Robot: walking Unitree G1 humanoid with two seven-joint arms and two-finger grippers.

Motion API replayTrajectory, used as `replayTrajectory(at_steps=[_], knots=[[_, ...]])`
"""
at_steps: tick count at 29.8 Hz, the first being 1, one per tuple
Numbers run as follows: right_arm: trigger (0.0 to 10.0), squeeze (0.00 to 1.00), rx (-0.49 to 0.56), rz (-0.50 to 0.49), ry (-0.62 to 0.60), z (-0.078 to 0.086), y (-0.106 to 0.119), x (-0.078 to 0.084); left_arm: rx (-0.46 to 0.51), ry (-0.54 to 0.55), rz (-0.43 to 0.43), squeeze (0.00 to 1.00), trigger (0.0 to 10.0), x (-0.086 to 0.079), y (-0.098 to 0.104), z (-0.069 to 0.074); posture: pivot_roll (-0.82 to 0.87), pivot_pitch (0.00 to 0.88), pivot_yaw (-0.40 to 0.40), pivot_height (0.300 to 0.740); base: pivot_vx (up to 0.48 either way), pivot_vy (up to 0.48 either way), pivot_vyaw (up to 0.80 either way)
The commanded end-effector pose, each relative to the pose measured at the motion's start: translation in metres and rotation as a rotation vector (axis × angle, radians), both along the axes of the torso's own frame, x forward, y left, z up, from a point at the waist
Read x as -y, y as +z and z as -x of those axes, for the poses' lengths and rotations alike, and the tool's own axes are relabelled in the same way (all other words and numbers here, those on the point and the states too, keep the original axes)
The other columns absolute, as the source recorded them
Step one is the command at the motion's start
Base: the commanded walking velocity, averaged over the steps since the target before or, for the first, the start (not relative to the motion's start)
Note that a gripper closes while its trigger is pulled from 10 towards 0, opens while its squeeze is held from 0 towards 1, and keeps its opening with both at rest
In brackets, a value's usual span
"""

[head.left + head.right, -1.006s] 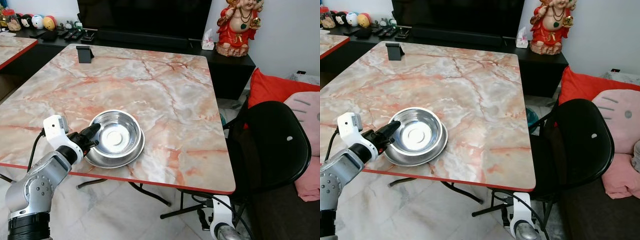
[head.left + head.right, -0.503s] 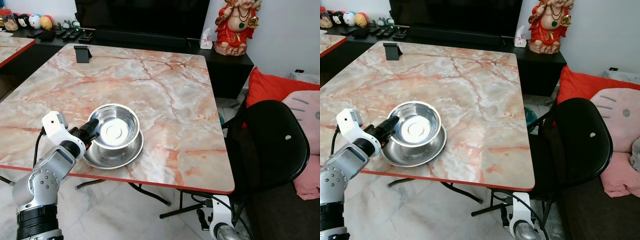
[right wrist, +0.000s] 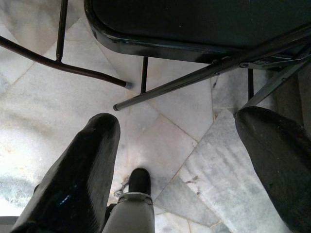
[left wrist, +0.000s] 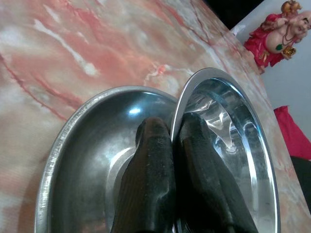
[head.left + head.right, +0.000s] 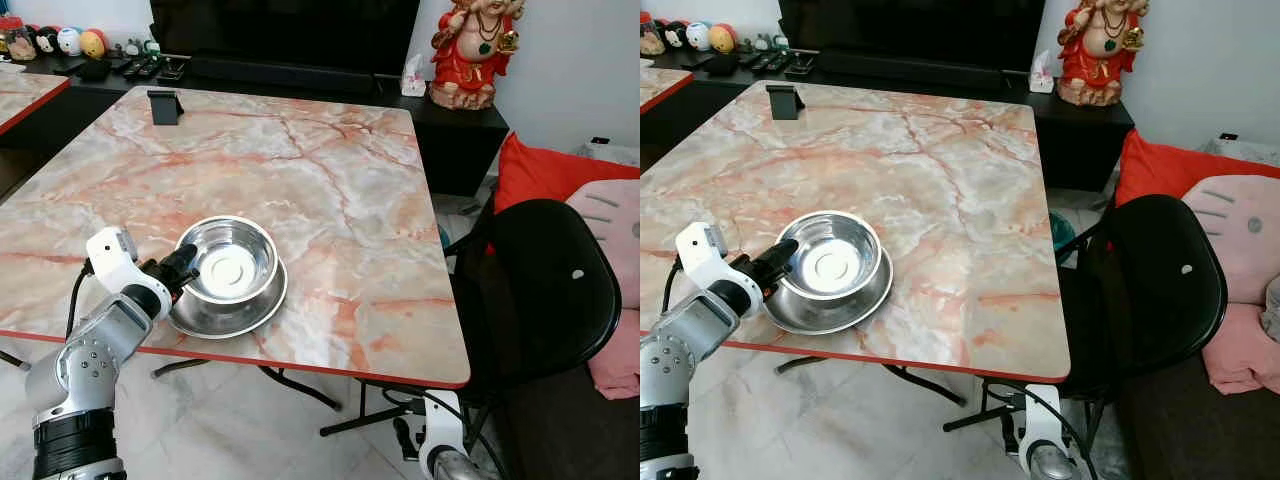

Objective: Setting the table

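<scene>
The upper bowl (image 5: 233, 262) and the lower bowl (image 5: 232, 305) near the table's front edge are polished metal, mirror-bright, and the left gripper (image 4: 174, 141) pinching the upper bowl's rim has matt black fingers (image 4: 150, 165) with a finely grained, rubbery-looking surface. The table (image 5: 330, 180) has a glossy, smooth marble-patterned top in pink and grey with a red edge band. The chair (image 5: 550, 280) by the table's right edge has a smooth black seat with a dull sheen on thin dark metal legs, above a polished pale stone-tile floor (image 3: 160, 121).
</scene>
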State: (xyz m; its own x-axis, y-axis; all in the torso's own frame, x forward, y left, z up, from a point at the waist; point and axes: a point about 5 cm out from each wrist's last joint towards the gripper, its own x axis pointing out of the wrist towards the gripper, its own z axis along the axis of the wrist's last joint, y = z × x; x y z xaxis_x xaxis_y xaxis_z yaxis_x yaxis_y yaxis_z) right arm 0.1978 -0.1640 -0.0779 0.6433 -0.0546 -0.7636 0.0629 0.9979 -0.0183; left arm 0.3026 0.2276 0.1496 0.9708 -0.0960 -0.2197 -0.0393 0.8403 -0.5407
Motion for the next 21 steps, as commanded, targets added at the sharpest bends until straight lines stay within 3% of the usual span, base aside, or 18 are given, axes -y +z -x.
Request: replayTrajectory(at_steps=[1,21], knots=[[10.0,0.00,-0.005,0.007,0.005,-0.0005,0.0001,0.0004,-0.029,-0.001,-0.020,0.00,10.0,0.0005,-0.0035,0.0000,-0.04,0.000,-0.068,0.740,0.000,0.000,0.00],[10.0,0.00,-0.006,0.007,0.006,-0.0004,0.0001,0.0003,-0.064,-0.012,-0.031,0.00,10.0,0.0018,-0.0099,0.0008,-0.03,0.000,-0.068,0.740,0.000,0.000,0.00]])
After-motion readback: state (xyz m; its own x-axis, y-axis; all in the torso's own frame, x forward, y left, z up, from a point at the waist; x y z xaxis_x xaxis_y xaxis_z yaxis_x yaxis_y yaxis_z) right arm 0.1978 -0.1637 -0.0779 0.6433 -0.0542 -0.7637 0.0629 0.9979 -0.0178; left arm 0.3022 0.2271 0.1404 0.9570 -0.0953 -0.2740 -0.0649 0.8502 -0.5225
